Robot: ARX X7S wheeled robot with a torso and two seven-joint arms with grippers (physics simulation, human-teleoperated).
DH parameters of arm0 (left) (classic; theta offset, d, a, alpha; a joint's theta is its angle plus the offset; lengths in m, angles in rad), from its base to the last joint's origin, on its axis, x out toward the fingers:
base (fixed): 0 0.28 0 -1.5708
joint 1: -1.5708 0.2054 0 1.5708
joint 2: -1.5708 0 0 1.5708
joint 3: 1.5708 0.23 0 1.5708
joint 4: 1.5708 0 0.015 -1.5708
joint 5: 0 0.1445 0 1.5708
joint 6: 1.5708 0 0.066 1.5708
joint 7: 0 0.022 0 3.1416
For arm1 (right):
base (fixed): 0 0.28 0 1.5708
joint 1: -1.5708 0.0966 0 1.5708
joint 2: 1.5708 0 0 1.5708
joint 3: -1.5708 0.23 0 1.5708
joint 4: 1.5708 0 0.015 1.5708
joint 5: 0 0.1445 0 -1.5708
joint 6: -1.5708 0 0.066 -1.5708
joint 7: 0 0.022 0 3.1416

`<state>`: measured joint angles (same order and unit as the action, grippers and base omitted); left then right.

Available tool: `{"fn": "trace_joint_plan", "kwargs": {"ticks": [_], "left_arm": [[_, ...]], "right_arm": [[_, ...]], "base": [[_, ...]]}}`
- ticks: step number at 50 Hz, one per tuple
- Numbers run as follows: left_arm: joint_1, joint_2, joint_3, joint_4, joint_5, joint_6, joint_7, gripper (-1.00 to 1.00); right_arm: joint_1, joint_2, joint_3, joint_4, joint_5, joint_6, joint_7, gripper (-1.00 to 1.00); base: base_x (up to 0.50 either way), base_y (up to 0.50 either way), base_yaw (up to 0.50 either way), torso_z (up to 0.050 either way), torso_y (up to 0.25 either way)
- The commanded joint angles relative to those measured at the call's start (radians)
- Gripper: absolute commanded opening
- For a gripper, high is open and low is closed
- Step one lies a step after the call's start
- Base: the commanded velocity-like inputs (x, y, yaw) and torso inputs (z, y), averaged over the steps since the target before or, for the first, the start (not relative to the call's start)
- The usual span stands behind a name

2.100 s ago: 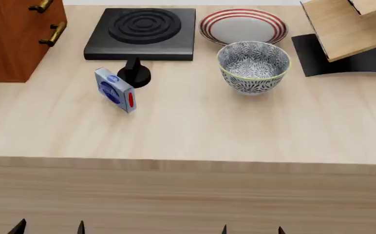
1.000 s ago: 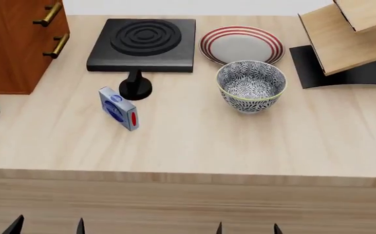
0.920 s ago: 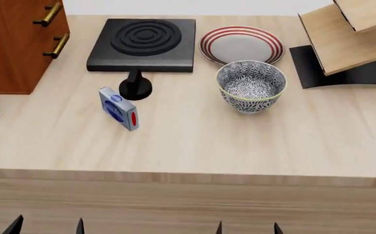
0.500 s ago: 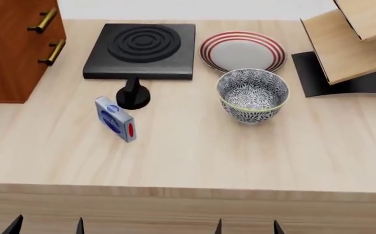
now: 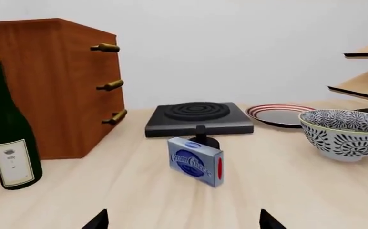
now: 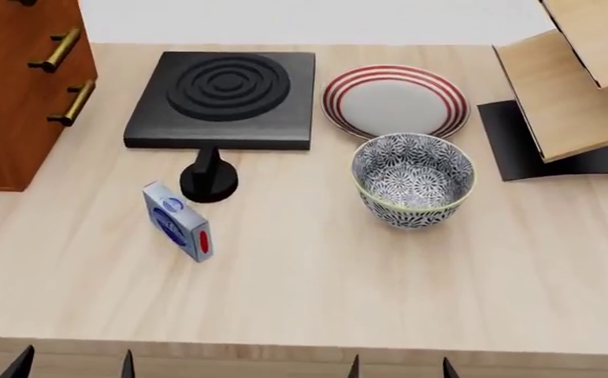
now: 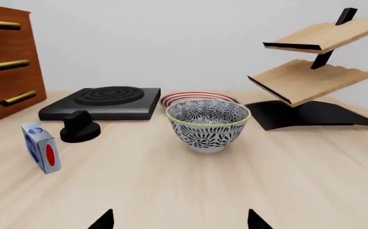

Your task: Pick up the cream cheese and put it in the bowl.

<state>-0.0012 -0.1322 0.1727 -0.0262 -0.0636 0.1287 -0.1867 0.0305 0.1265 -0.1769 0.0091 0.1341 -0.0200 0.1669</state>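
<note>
The cream cheese (image 6: 178, 222) is a small silver-grey box with a blue oval and a red dot, standing on its edge on the wooden table, left of centre; it also shows in the wrist views (image 5: 195, 161) (image 7: 41, 147). The bowl (image 6: 413, 179), patterned grey and white, stands to its right (image 5: 344, 133) (image 7: 208, 123). My left gripper (image 6: 73, 366) (image 5: 184, 222) and right gripper (image 6: 401, 368) (image 7: 179, 220) are both open and hold nothing. They hang near the table's front edge, well short of both objects.
A black knob (image 6: 209, 179) stands just behind the cream cheese, with a black stove plate (image 6: 223, 97) beyond it. A red-ringed plate (image 6: 395, 101) lies behind the bowl. A wooden cabinet (image 6: 20, 87) and wine bottle (image 5: 9, 129) are left, a wooden shelf rack (image 6: 587, 87) right.
The head view has shifted forward over the table: everything sits lower in the picture and the bottle has left it. The objects have not moved on the table.
</note>
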Motion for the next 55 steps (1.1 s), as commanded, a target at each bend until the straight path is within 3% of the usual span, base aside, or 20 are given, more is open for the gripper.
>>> {"fn": "trace_joint_plan", "kwargs": {"ticks": [1, 49, 55], "left_arm": [[0.004, -0.010, 0.010, 0.015, -0.002, -0.004, -0.013, 1.00], [-0.020, -0.031, 0.042, -0.041, -0.013, 0.030, -0.052, 1.00], [-0.021, -0.033, 0.046, -0.041, -0.014, 0.031, -0.057, 1.00]], "right_arm": [[-0.003, 0.010, -0.011, -0.010, 0.004, 0.000, 0.012, 1.00], [0.013, 0.037, -0.050, -0.001, 0.022, 0.002, 0.044, 1.00], [0.018, 0.031, -0.054, 0.067, 0.020, -0.060, 0.038, 1.00]], "base": [[0.20, 0.00, 0.00, 0.000, 0.000], [0.15, 0.07, 0.00, 0.000, 0.000], [0.08, 0.15, 0.00, 0.000, 0.000]]}}
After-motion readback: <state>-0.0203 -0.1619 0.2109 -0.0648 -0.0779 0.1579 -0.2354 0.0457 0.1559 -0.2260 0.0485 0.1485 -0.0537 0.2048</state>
